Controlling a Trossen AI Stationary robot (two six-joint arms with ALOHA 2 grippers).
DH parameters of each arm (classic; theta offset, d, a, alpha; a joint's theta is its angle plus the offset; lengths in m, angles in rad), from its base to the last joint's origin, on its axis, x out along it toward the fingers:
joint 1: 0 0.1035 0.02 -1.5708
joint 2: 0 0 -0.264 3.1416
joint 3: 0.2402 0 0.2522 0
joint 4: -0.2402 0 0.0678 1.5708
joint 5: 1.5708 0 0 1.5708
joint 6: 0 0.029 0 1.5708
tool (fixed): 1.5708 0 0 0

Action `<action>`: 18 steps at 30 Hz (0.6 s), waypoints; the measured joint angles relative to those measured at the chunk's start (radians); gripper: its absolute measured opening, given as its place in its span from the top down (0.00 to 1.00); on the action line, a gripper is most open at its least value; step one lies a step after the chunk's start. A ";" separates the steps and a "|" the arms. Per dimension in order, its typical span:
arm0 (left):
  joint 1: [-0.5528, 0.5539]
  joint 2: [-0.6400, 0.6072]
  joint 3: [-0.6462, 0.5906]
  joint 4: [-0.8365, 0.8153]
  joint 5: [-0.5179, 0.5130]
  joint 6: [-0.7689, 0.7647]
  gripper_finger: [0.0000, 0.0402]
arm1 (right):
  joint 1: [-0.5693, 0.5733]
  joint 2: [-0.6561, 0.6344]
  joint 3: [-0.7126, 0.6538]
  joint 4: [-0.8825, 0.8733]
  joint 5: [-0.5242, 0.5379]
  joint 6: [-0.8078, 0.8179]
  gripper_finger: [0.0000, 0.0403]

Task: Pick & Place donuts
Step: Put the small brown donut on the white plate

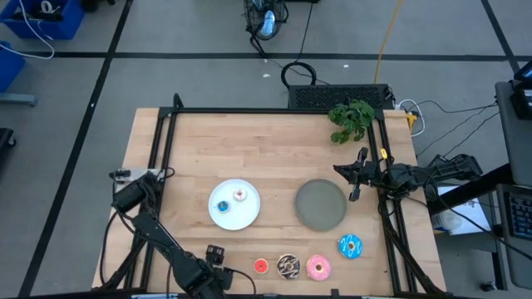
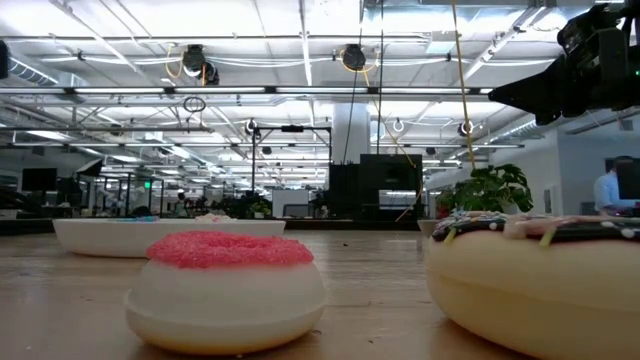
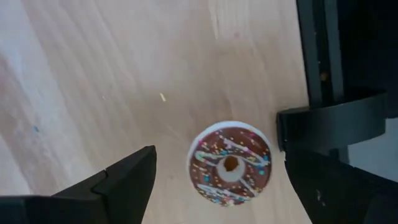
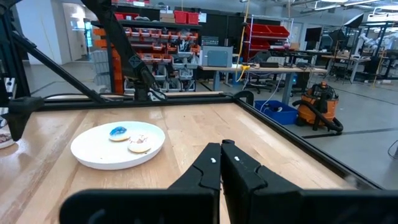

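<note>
My left gripper (image 3: pixel 217 167) points down near the table's front left (image 1: pixel 216 256) and is open. A small brown donut with white drizzle (image 3: pixel 230 163) lies flat on the wood between its fingers, touching neither; the gripper hides it in the high view. Along the front edge lie a tiny red donut (image 1: pixel 261 266), a chocolate donut (image 1: pixel 288 266), a pink donut (image 1: pixel 318 267) and a blue donut (image 1: pixel 350 246). A tiny blue donut (image 1: pixel 222 206) and a white-pink donut (image 1: pixel 239 195) lie on the white plate (image 1: pixel 233 218). My right gripper (image 1: pixel 357 181) waits shut at the right edge.
A grey plate (image 1: pixel 321 204) stands right of the white plate. A green plant (image 1: pixel 351 119) sits at the far right corner. A black frame (image 3: pixel 323 56) with a bracket runs close beside my left gripper. Bare wood lies across the table's far half.
</note>
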 joint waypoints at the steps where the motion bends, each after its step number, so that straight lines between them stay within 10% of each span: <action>1: 0.002 0.000 0.000 0.000 0.000 0.007 0.13 | 0.000 0.000 0.000 0.000 0.000 0.000 1.00; 18: 0.013 0.000 0.000 -0.008 0.023 0.004 0.13 | 0.000 0.000 0.000 0.000 0.002 0.000 1.00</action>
